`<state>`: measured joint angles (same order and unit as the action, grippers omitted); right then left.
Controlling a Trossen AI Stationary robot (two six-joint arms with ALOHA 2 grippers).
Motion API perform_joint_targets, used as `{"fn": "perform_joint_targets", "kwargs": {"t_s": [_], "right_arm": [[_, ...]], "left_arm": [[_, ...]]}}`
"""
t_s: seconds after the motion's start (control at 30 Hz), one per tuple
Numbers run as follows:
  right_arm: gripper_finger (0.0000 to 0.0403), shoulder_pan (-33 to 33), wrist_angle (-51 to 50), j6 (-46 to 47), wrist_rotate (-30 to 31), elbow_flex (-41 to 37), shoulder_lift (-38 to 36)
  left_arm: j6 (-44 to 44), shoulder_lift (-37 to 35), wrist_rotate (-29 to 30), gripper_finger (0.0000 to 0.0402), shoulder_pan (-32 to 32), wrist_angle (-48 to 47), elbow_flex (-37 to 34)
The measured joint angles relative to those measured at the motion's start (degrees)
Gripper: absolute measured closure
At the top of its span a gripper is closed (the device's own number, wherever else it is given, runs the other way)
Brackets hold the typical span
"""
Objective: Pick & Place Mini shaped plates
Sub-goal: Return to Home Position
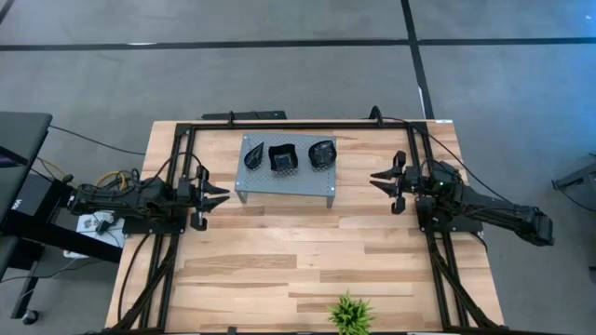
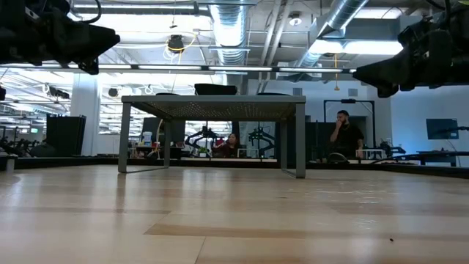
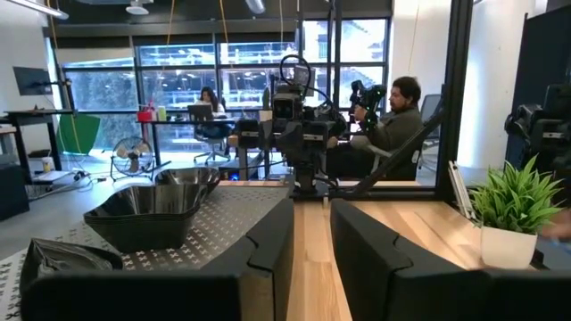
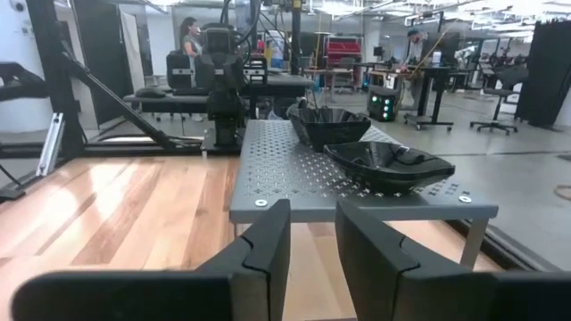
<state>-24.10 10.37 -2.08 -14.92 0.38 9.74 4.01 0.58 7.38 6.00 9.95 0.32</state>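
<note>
From above, the plate stacks are too small to count and the green plant is cut by the frame's edge; level across the bench, the plates show above the grey stand's top.

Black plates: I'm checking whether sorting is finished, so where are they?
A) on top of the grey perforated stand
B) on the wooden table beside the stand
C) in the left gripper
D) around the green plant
A: the high view shows the black plates in three spots on the grey stand, the left gripper and right gripper empty beside it.
</note>
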Motion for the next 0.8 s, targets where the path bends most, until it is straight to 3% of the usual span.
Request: {"fn": "perform_joint_targets", "kwargs": {"t_s": [0.8], "right_arm": [[0.0316, 0.0, -0.04, -0.9, 0.0, -0.07, 0.02]], "left_arm": [[0.0, 0.02, 0.01, 0.0323, 0.0, 0.47, 0.02]]}}
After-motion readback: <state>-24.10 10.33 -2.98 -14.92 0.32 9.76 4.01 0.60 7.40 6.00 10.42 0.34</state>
